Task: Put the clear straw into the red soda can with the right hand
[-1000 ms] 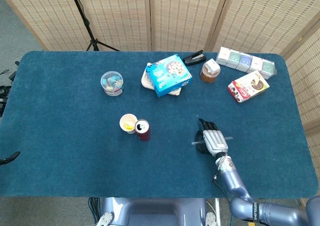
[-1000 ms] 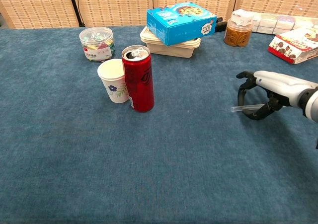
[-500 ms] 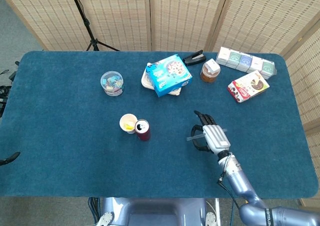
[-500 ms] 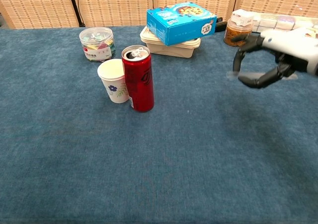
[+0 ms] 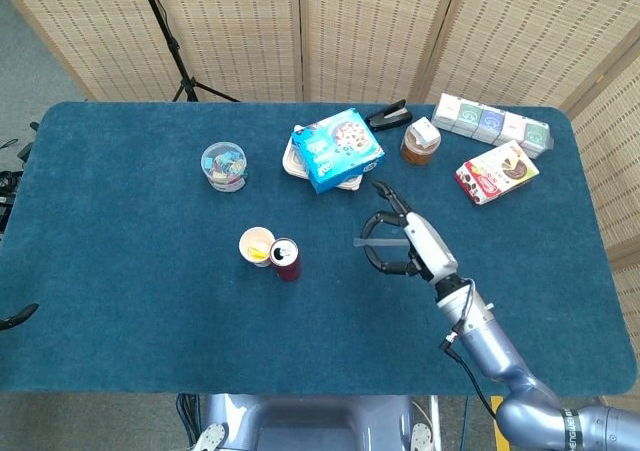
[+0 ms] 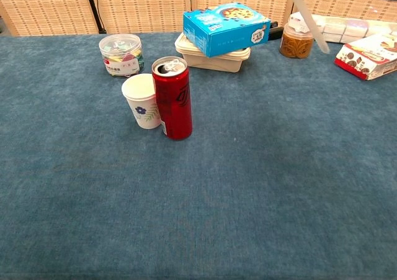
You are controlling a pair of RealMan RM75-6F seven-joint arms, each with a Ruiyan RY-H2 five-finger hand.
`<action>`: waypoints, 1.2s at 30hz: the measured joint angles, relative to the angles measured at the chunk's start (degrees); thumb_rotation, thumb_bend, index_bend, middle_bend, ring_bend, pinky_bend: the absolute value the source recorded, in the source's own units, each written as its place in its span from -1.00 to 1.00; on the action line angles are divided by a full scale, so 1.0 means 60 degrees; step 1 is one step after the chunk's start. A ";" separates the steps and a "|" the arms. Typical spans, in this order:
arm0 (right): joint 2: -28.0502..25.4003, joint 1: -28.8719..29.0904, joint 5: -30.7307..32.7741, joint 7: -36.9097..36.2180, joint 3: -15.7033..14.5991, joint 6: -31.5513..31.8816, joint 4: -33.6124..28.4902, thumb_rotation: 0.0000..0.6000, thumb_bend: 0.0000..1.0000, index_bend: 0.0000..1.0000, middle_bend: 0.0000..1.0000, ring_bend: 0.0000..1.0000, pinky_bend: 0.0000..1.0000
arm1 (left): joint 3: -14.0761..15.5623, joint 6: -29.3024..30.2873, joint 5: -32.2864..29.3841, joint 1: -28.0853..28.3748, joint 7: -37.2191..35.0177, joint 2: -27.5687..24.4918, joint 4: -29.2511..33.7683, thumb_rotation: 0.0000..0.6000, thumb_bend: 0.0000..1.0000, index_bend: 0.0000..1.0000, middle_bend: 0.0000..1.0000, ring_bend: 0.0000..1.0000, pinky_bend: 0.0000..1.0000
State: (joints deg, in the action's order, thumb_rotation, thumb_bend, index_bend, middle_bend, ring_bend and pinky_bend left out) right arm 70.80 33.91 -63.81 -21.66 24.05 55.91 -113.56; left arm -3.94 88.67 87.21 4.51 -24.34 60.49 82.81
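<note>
The red soda can (image 5: 285, 259) (image 6: 172, 100) stands upright with its top open, left of the table's middle, touching a white paper cup (image 5: 257, 245) (image 6: 141, 100). My right hand (image 5: 402, 243) hovers well above the cloth, to the right of the can, and holds the clear straw (image 5: 374, 240) between thumb and fingers. In the chest view the straw (image 6: 308, 20) slants down from the top edge, while the hand itself is almost out of frame. The left hand is only just visible at the left edge of the head view.
A blue cookie box (image 5: 338, 149) lies on a white container behind the can. A clear jar (image 5: 223, 164) stands at back left. A brown jar (image 5: 420, 143), a red snack box (image 5: 497, 171) and a row of small boxes (image 5: 492, 123) sit at back right.
My right hand has lifted off the cloth with the straw and moved up, forward and left toward the can; in the chest view it has risen nearly out of frame.
</note>
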 measured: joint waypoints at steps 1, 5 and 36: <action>-0.0028 0.0020 0.0132 -0.0396 0.0173 -0.0052 -0.0088 1.00 0.28 0.13 -1.00 -1.00 -1.00 | 0.0001 -0.0012 0.0000 0.0005 -0.0007 -0.0003 -0.0003 1.00 -1.00 -1.00 -1.00 -1.00 -1.00; -0.0085 0.0135 0.0742 -0.1852 0.0931 -0.0286 -0.0364 1.00 0.30 0.14 -1.00 -1.00 -1.00 | 0.0007 -0.0048 0.0007 0.0023 0.0014 -0.0006 0.0000 1.00 -1.00 -1.00 -1.00 -1.00 -1.00; 0.3678 0.3192 0.4377 0.0031 0.1519 0.1343 -0.0153 1.00 0.39 0.15 -1.00 -1.00 -1.00 | 0.0019 -0.0241 -0.0027 0.0070 -0.0842 -0.0201 -0.0237 1.00 -1.00 -1.00 -1.00 -1.00 -1.00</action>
State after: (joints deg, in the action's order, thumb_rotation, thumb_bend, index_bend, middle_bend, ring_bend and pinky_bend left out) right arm 92.87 53.06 -37.55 -21.48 33.16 63.97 -114.48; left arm -3.82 87.23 87.05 4.93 -29.39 59.28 81.39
